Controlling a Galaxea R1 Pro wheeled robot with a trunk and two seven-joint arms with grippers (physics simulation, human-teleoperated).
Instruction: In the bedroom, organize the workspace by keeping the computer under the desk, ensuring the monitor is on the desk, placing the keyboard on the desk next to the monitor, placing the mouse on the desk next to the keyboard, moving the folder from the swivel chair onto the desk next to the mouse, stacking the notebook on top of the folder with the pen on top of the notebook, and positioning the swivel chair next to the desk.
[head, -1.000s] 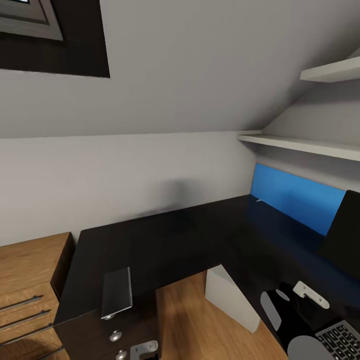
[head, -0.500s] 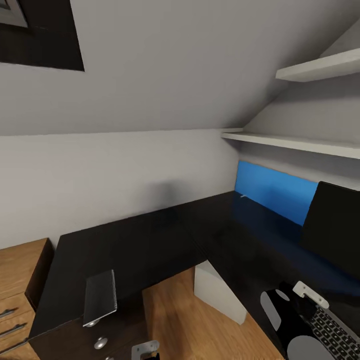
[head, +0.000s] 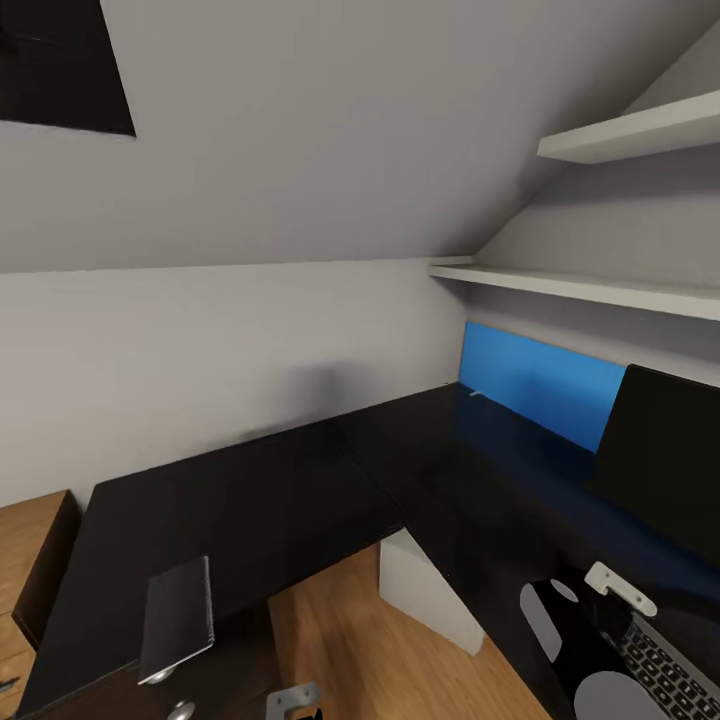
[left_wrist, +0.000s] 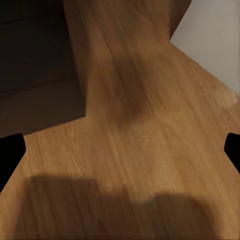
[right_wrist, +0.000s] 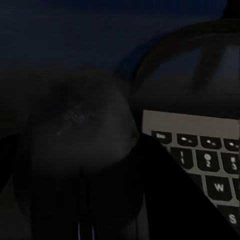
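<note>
The head camera has swung rightward, so the whole scene slid left. More of the monitor (head: 665, 455) now shows, the wooden drawer cabinet (head: 30, 560) nearly gone; nothing itself moved

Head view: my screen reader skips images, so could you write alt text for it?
A long black L-shaped desk fills a corner under a sloped ceiling, with a grey notebook lying near its front edge. The black monitor stands on the right wing before a blue wall panel, a keyboard below it, and the pale computer sits on the wooden floor under the desk.

Notebook (head: 178, 618) on desk (head: 260, 500) left; monitor (head: 665, 460), keyboard (head: 672, 672) right; computer (head: 425, 590) underneath.
</note>
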